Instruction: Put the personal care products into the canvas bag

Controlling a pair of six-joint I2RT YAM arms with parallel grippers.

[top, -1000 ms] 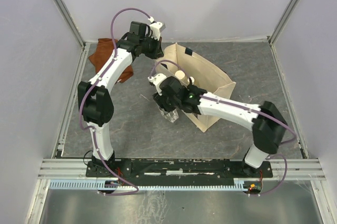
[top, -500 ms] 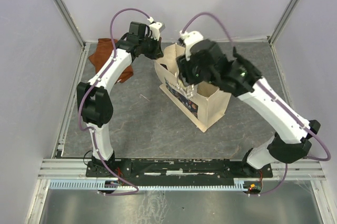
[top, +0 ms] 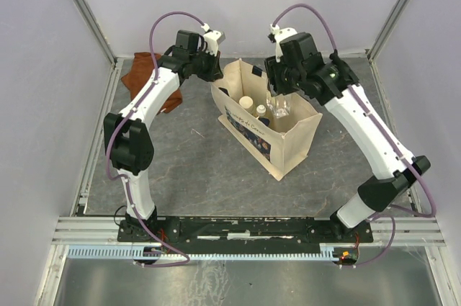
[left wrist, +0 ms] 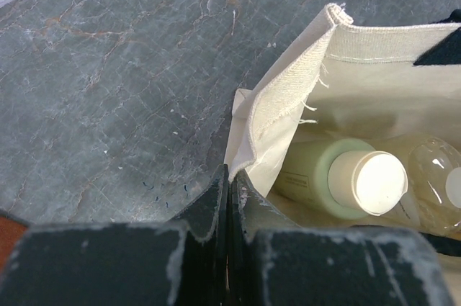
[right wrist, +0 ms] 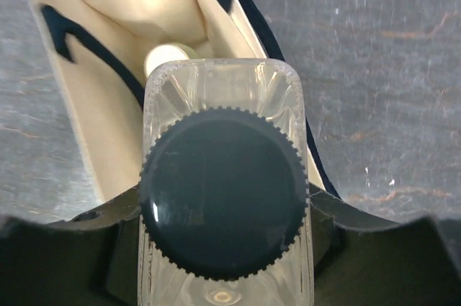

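Right wrist: right fingers (right wrist: 346, 230) clenched on clear square bottle (right wrist: 223, 90), flat sides near the cap, bottle between them over canvas bag (right wrist: 108, 126) mouth. Looks rigid, slick, light; keep squeeze firm. Left fingers (left wrist: 205, 212) pinched shut on soft bag rim

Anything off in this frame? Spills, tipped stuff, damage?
Nothing stands out. The canvas bag stands upright and open, left gripper pinching its rim; the right gripper holds the clear square bottle over the opening. No spills visible.
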